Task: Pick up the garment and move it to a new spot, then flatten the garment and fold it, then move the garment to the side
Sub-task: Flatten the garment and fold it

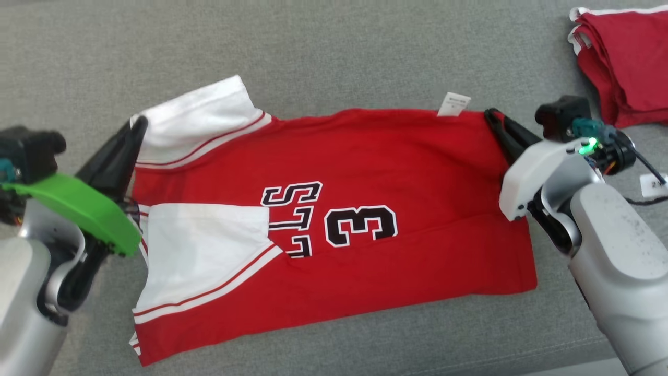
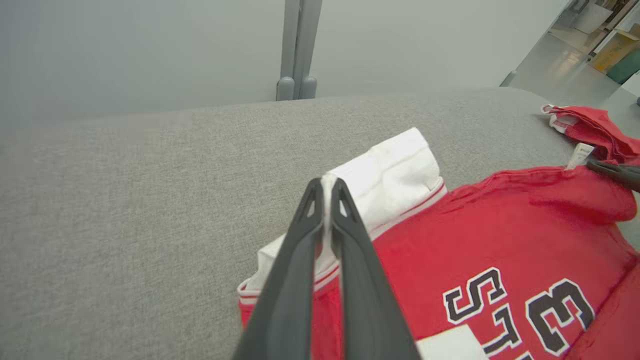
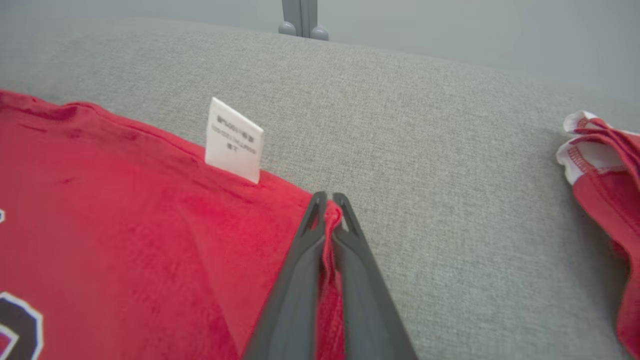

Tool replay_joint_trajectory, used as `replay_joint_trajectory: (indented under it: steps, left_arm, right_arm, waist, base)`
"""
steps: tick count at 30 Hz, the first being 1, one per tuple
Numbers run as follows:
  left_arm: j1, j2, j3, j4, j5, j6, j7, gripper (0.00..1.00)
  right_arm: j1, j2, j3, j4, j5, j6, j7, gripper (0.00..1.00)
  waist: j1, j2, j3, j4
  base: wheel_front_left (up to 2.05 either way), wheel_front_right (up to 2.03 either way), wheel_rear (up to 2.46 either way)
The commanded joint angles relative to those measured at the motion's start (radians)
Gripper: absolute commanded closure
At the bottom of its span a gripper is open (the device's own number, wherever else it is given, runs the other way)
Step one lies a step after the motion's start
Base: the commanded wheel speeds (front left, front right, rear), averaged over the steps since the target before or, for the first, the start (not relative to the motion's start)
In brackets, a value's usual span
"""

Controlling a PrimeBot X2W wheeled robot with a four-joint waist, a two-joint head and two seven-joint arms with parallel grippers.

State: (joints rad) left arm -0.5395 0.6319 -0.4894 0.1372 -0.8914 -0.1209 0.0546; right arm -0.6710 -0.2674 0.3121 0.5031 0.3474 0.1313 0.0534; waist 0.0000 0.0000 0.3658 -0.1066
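Note:
The garment (image 1: 365,172) is a red jersey with white sleeves and black-and-white lettering, spread across the grey surface with one sleeve folded over its front. My left gripper (image 1: 136,125) is shut on the white sleeve edge at the garment's far left corner; the left wrist view shows white cloth (image 2: 395,170) pinched between the closed fingers (image 2: 327,187). My right gripper (image 1: 490,116) is shut on the red far right corner, near a white label (image 1: 453,104). Red fabric (image 3: 150,225) sits between the closed fingers (image 3: 328,202) in the right wrist view.
A second red and white garment (image 1: 623,57) lies bunched at the far right of the grey cushion (image 1: 334,52). A small white tag (image 1: 652,184) lies by my right wrist. A grey post (image 2: 297,50) stands behind the cushion's far edge.

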Motion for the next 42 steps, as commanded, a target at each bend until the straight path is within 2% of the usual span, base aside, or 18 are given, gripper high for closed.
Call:
replay_joint_trajectory:
  steps: [1,6,12,21,22,23,24,25,26,27,36,42]
  left_arm:
    - [0.048,0.008,0.005,-0.014,-0.012,0.012,-0.016,1.0]
    - [0.207,0.012,0.016,-0.071,-0.043,0.05,-0.067,1.0]
    - [0.344,-0.021,0.002,-0.11,-0.071,0.083,-0.118,1.0]
    - [0.4,-0.068,-0.005,-0.038,-0.097,0.075,-0.163,1.0]
    - [0.405,-0.071,-0.009,-0.028,-0.099,0.07,-0.166,1.0]
    - [0.409,-0.073,-0.012,-0.02,-0.098,0.067,-0.17,1.0]
    - [0.414,-0.079,-0.013,-0.011,-0.103,0.064,-0.175,0.95]
    - [0.419,-0.082,-0.013,-0.005,-0.106,0.061,-0.182,0.62]
    - [0.425,-0.086,-0.011,0.0,-0.109,0.058,-0.192,0.13]
    - [0.431,-0.09,-0.008,0.005,-0.114,0.06,-0.2,0.0]
    - [0.493,-0.124,0.015,-0.022,-0.078,0.074,-0.29,0.0]
    - [0.488,-0.182,0.034,-0.021,-0.025,0.099,-0.312,0.0]
  right_arm:
    - [0.041,-0.012,-0.008,-0.017,0.012,-0.001,-0.012,1.0]
    - [0.167,-0.029,-0.037,-0.096,0.001,-0.001,-0.017,1.0]
    - [0.297,-0.014,-0.075,-0.182,-0.01,-0.001,0.005,1.0]
    - [0.373,0.014,-0.119,-0.231,-0.068,-0.001,0.016,1.0]
    - [0.381,0.018,-0.122,-0.231,-0.073,-0.001,0.014,0.95]
    - [0.385,0.02,-0.127,-0.232,-0.078,-0.001,0.008,0.67]
    - [0.393,0.025,-0.133,-0.233,-0.084,-0.001,0.0,0.23]
    - [0.401,0.033,-0.141,-0.232,-0.085,-0.001,-0.006,0.0]
    - [0.413,0.043,-0.151,-0.23,-0.087,-0.001,-0.013,0.0]
    - [0.421,0.05,-0.161,-0.23,-0.09,-0.001,-0.019,0.0]
    - [0.508,0.127,-0.305,-0.25,-0.127,-0.001,-0.077,0.0]
    - [0.517,0.179,-0.375,-0.253,-0.169,-0.001,-0.108,0.0]
  waist:
    - [0.0,0.0,-0.049,0.022]
    - [0.0,0.0,-0.096,0.032]
    - [0.0,0.0,-0.121,0.039]
    - [0.0,0.0,-0.128,0.033]
    - [0.0,0.0,-0.13,0.033]
    - [0.0,0.0,-0.133,0.032]
    - [0.0,0.0,-0.137,0.031]
    - [0.0,0.0,-0.14,0.031]
    - [0.0,0.0,-0.146,0.03]
    - [0.0,0.0,-0.151,0.03]
    - [0.0,0.0,-0.201,0.029]
    - [0.0,0.0,-0.222,0.033]
  base:
    - [0.0,0.0,0.0]
    - [0.0,0.0,0.0]
    - [0.0,0.0,0.0]
    - [0.0,0.0,0.0]
    - [0.0,0.0,0.0]
    - [0.0,0.0,0.0]
    - [0.0,0.0,0.0]
    - [0.0,0.0,0.0]
    - [0.0,0.0,0.0]
    - [0.0,0.0,0.0]
    - [0.0,0.0,0.0]
    - [0.0,0.0,0.0]
